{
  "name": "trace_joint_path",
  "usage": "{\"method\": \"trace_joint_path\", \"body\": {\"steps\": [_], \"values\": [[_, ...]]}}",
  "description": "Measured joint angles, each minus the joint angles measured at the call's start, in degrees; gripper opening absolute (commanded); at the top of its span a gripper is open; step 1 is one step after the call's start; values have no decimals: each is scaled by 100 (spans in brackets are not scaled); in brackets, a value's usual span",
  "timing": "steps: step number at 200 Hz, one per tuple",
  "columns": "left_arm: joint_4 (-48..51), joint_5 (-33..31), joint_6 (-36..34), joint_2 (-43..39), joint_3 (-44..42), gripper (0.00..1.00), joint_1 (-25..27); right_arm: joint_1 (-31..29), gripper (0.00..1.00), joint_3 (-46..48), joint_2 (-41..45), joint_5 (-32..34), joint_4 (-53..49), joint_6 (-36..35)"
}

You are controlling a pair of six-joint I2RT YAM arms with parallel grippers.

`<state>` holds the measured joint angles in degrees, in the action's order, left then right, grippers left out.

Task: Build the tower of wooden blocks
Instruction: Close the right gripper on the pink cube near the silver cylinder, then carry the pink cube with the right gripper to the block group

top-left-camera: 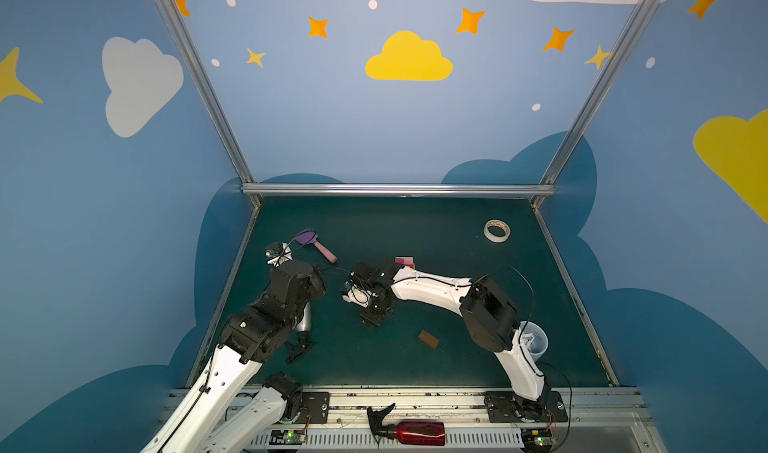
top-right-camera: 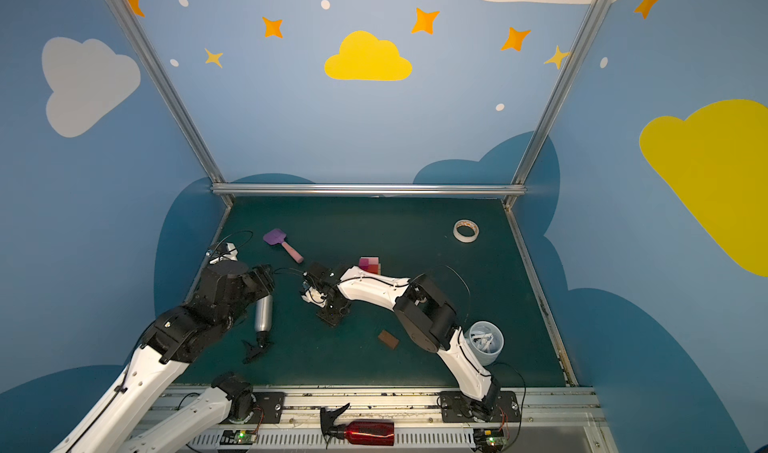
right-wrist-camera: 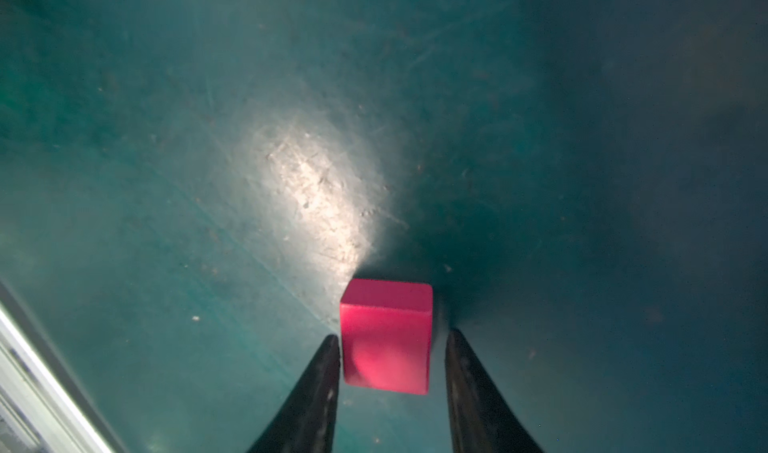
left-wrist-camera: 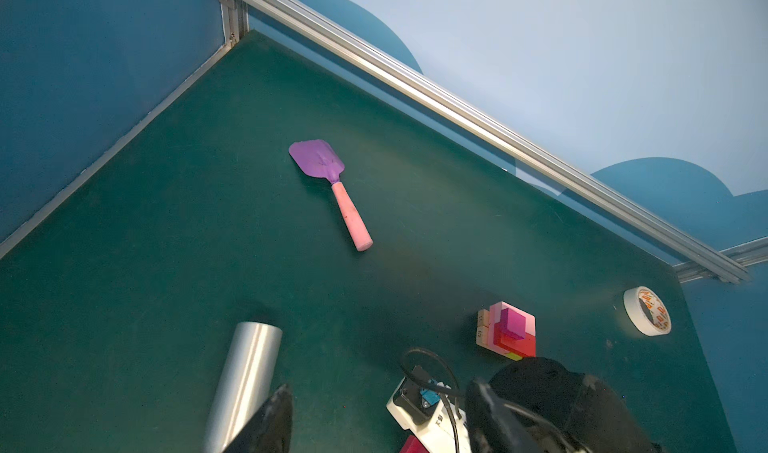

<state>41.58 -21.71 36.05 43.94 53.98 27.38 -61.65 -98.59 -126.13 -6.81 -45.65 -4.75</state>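
Pick-up in hand: right gripper (right-wrist-camera: 392, 333) straddles the red block (right-wrist-camera: 385, 341), jaws narrow but not clamped; next, it must close squarely and lift toward the tower (left-wrist-camera: 510, 331).

Purple spatula (left-wrist-camera: 336, 189), tape roll (left-wrist-camera: 633, 314), silver bottle (left-wrist-camera: 245, 380)

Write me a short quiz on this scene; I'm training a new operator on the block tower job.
1. True or false: the red block sits between the fingers of the right hand.
2. In a top view, what lies between the right hand and the clear cup? A tape roll; B brown block; C spatula.
3. What colour is the top piece of the tower?
Key: 1 true; 2 B; 3 magenta.
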Motion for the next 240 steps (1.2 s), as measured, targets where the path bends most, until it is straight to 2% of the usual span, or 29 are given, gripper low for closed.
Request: {"method": "trace_joint_path", "body": {"steps": [100, 127, 170, 198, 240], "values": [[-4, 4, -4, -24, -33, 65, 0, -31, 23, -24, -17, 188, 48, 136], [-17, 9, -9, -24, -33, 65, 0, -33, 12, -267, -17, 391, -214, 293], [-120, 48, -50, -11, -33, 65, 0, 39, 12, -568, 240, 667, -627, 636], [-267, 107, -94, 85, -33, 65, 0, 258, 8, -566, 634, 688, -903, 872], [-636, 466, -133, 573, -31, 65, 0, 979, 6, -341, 1364, 702, -999, 1156]]}}
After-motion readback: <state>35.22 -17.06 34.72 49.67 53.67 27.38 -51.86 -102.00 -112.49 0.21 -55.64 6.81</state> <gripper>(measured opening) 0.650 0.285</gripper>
